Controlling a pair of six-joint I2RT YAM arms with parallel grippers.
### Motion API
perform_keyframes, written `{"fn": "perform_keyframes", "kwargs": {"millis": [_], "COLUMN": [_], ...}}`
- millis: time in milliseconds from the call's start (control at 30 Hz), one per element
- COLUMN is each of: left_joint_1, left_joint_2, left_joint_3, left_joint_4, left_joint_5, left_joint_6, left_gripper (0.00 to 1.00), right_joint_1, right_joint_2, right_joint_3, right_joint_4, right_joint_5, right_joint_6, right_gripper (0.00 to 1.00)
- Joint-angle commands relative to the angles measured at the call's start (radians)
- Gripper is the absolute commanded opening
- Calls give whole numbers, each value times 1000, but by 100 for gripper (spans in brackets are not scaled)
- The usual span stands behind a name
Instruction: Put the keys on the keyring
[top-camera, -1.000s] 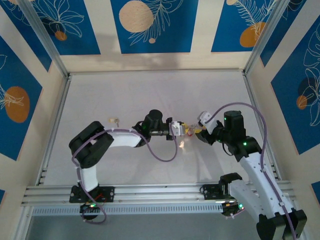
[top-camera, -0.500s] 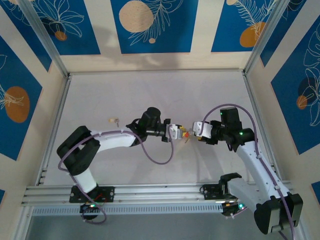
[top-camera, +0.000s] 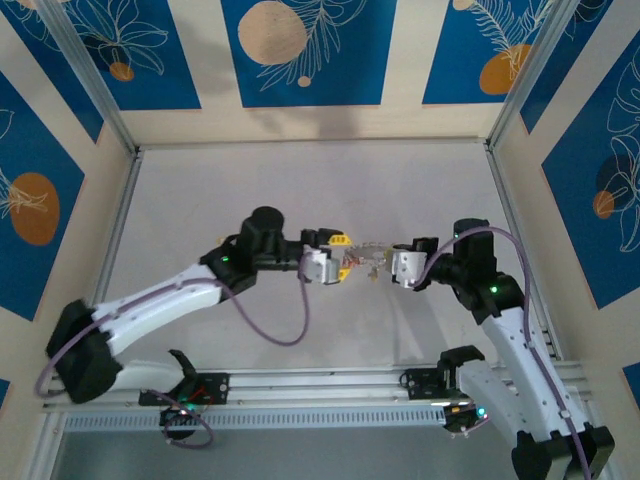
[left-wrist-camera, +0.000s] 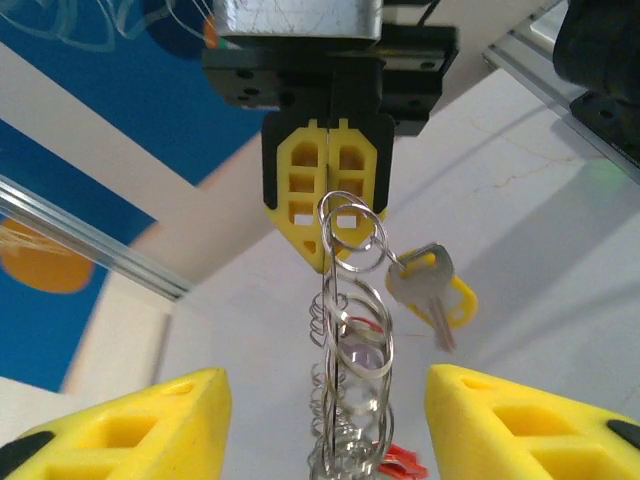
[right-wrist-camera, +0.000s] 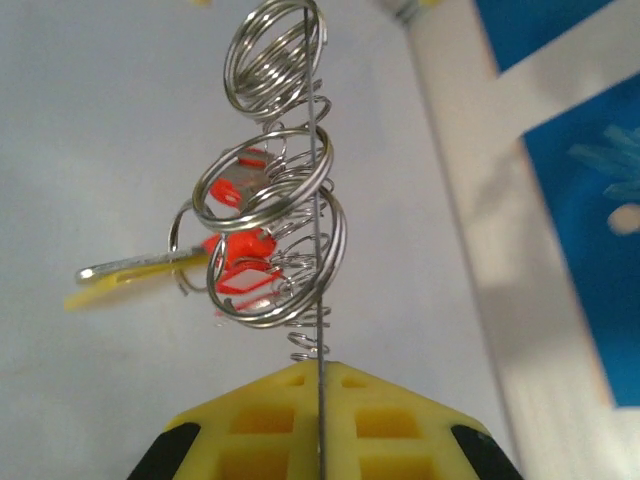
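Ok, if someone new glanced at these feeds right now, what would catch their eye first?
Mid-table, the keyring is held in the air, a thin wire seen edge-on and strung with small split rings, pinched by the right tool. The left tool faces it, its yellow fingers spread either side of the rings. A yellow-headed key and a red tag dangle from it.

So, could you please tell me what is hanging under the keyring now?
A yellow-headed key and red tags dangle beneath the keyring, hooked on small split rings. Those overlapping rings cover whatever else hangs there, so the full count is hidden.
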Motion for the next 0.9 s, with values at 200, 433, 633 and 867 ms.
{"fn": "perform_keyframes", "kwargs": {"millis": [200, 433, 633, 867], "left_joint_1": [3, 6, 14, 30], "left_joint_2": [-317, -367, -362, -393], "left_joint_3": [-47, -42, -39, -30], "left_joint_4": [-331, -428, -428, -377], "left_joint_5": [-124, -125, -115, -88], "left_joint_6": [108, 151, 161, 130], "left_gripper": [60, 62, 61, 58], "right_joint_1": [87, 189, 227, 235], "right_joint_2": [43, 149, 234, 259], "right_joint_3": [37, 67, 88, 83], "right_joint_4": [260, 462, 576, 649], "right_joint_5": [-387, -451, -481, -519], "right_joint_6": [137, 284, 396, 519], "right_gripper": [0, 0, 0, 0]}}
